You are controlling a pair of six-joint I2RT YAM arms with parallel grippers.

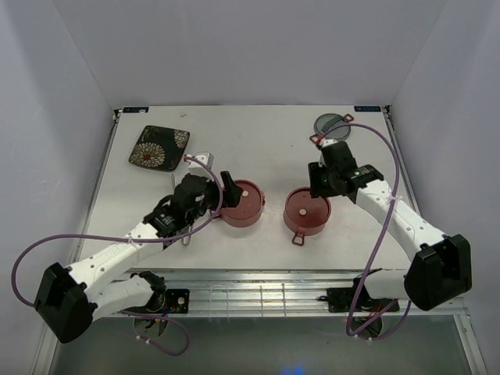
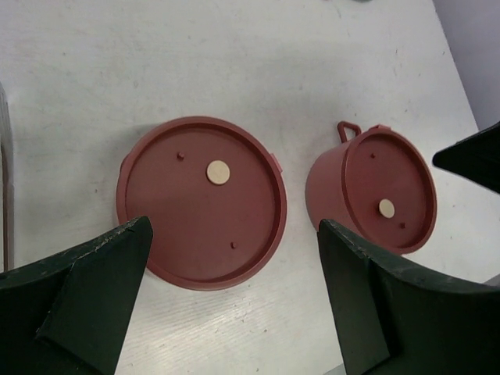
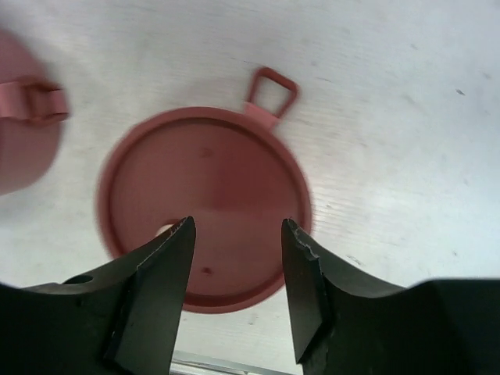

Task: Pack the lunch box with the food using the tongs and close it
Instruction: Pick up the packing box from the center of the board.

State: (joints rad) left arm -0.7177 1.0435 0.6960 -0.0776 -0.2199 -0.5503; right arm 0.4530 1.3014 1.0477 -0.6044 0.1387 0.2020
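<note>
The lunch box stands as two separate dark-red bowls, each under a flat red disc lid: the left bowl (image 1: pixel 244 201) (image 2: pixel 201 201) and the right bowl (image 1: pixel 307 211) (image 3: pixel 205 205) (image 2: pixel 375 199). Its grey metal top lid (image 1: pixel 332 123) lies at the back right. My left gripper (image 1: pixel 223 191) (image 2: pixel 234 226) hangs open above the back-left edge of the left bowl, holding nothing. My right gripper (image 1: pixel 320 187) (image 3: pixel 238 234) is open just above the right bowl's lid, nothing between its fingers. A silver end of the tongs (image 1: pixel 201 158) pokes out behind the left arm. The food is out of view.
A dark patterned square plate (image 1: pixel 159 146) sits at the back left. The right bowl's side handle (image 3: pixel 269 90) sticks out onto the table. White walls close in the table on three sides. The bowls stand a few centimetres apart.
</note>
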